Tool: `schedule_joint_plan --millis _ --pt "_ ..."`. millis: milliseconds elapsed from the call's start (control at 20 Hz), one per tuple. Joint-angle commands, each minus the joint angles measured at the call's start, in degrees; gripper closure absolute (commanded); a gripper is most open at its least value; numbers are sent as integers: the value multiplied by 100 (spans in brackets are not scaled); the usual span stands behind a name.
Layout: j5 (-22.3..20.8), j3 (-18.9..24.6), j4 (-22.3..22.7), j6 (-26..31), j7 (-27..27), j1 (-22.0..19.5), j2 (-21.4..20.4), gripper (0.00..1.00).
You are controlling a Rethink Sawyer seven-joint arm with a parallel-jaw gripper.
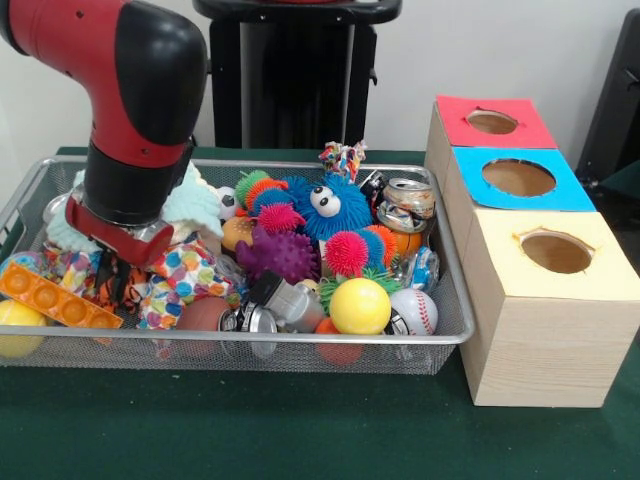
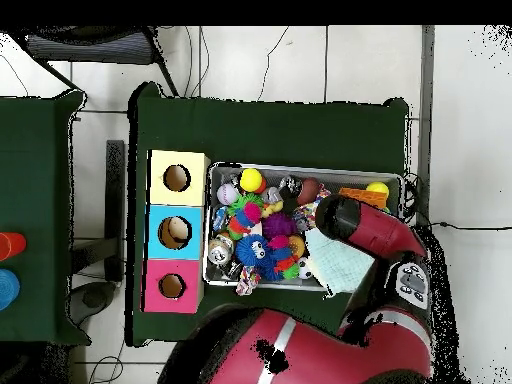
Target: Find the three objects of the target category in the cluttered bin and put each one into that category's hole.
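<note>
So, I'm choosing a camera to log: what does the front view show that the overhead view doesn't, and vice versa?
Only the front view shows the wire mesh bin's side wall and the wooden box's pale side. Only the overhead view shows two red and blue items on a neighbouring table. Both show the red, blue and yellow holes, the fuzzy blue googly-eyed toy and the red and black arm.

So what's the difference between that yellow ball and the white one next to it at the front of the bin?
The yellow ball is plain and one colour all over; the baseball is white with red stitching. The yellow ball looks a little bigger than the baseball. The yellow ball shows almost whole, while the baseball sits lower against the bin's corner. Both are round and lie side by side behind the front mesh wall.
</note>
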Motion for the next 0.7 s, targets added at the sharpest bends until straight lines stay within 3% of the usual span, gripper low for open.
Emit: schedule_joint_plan --millis 50,250,700 --pt "-226 1204 1088 -146 190 -312 -1358 100" --pt "-211 1088 1317 -152 418 -118 -1919 100" --pt "-60 620 1588 494 726 371 -2509 100"
